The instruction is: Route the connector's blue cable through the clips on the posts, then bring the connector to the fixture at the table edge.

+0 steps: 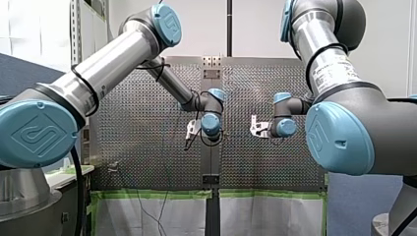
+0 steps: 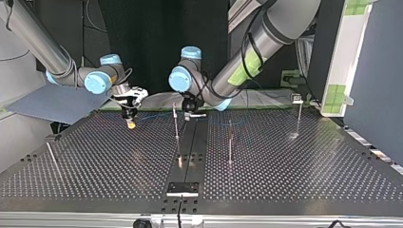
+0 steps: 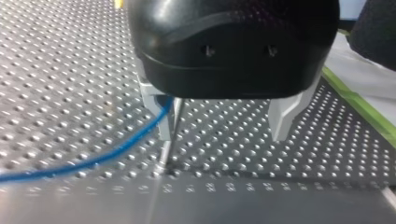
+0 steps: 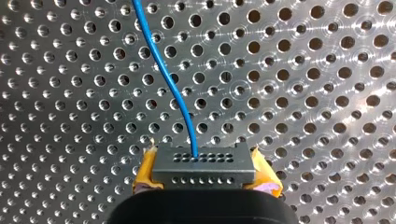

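In the right wrist view my right gripper (image 4: 203, 184) is shut on the grey connector (image 4: 203, 163), gripped between its yellow pads (image 4: 144, 175). The blue cable (image 4: 168, 79) leaves the connector's face and runs off over the perforated table. In the top view this gripper (image 2: 129, 122) hangs low over the table at the back left. My left gripper (image 3: 222, 126) is open, fingers pointing down at the table. A thin metal post (image 3: 170, 135) stands just inside one finger (image 3: 159, 112), and the blue cable (image 3: 107, 154) passes there. It is beside the middle post (image 2: 176, 121).
More thin posts stand on the table (image 2: 230, 147), (image 2: 299, 116), and one leans at the top view's left (image 2: 52, 154). A dark fixture plate (image 2: 182, 188) sits at the near table edge on the centre strip. Green tape (image 3: 359, 105) borders the table beside my left gripper.
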Tool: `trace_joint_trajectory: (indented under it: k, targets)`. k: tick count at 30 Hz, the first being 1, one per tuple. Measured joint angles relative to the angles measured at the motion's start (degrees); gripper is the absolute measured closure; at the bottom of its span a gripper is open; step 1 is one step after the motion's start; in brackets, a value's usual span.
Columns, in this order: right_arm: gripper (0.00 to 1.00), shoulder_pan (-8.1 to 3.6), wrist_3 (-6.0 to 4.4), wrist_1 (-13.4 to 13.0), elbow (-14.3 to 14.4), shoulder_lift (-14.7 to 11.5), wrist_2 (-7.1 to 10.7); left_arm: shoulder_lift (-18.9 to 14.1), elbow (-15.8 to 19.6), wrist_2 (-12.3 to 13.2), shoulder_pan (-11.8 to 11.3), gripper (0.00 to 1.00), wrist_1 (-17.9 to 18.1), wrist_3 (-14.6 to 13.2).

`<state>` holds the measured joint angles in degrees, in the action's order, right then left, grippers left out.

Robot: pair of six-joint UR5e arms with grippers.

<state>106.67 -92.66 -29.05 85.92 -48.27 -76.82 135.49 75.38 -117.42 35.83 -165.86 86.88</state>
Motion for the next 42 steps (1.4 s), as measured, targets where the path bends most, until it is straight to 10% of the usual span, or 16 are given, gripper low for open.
trace_joint_trajectory:
  k: [19,42]
  targets:
    - [1.0,0.32,0.27,1.12,0.0,-0.01,0.0,-5.01,8.05,1.73,3.78,0.01,4.16,2.04]
    - [1.0,0.42,0.36,1.36,-0.01,0.02,0.0,-5.03,8.54,1.65,5.33,0.01,3.09,3.81]
